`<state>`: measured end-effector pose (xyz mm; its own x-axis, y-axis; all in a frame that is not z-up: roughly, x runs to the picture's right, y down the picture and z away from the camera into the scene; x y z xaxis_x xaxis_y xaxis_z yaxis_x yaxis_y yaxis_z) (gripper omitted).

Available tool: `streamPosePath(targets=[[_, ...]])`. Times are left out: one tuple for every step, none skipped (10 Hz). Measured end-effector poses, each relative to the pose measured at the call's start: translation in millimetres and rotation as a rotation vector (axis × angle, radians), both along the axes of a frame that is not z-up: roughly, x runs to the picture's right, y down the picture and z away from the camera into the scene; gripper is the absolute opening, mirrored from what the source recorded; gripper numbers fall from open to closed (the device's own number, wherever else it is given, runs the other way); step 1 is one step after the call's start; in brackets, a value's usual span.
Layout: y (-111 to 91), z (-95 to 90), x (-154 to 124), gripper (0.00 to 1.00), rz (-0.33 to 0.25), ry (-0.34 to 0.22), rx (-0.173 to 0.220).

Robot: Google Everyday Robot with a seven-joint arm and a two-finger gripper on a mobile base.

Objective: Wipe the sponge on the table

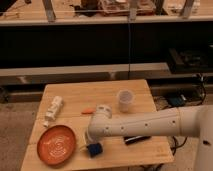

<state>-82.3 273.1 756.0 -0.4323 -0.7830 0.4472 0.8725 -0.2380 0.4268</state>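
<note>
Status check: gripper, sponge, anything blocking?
Gripper open, low over sponge; contact unclear. Sponge flat on table, near front edge. Orange plate and black block flank it, both apart.
</note>
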Motion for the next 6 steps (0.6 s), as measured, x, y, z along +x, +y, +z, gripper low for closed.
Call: streamPosePath(targets=[[2, -1.9, -5, 0.8, -0.101, -0.043, 0.037], [5, -3.6, -11, 0.8, -0.21, -0.056, 0.08], [10, -3.2, -19, 0.8, -0.282, -0.03, 0.121], [15, -0.9, -25, 0.8, -0.312, -0.004, 0.135], [18, 2.3, -23, 0.8, -0.3, 0.023, 0.123], [17, 3.7, -20, 0.8, -0.28, 0.028, 0.102]])
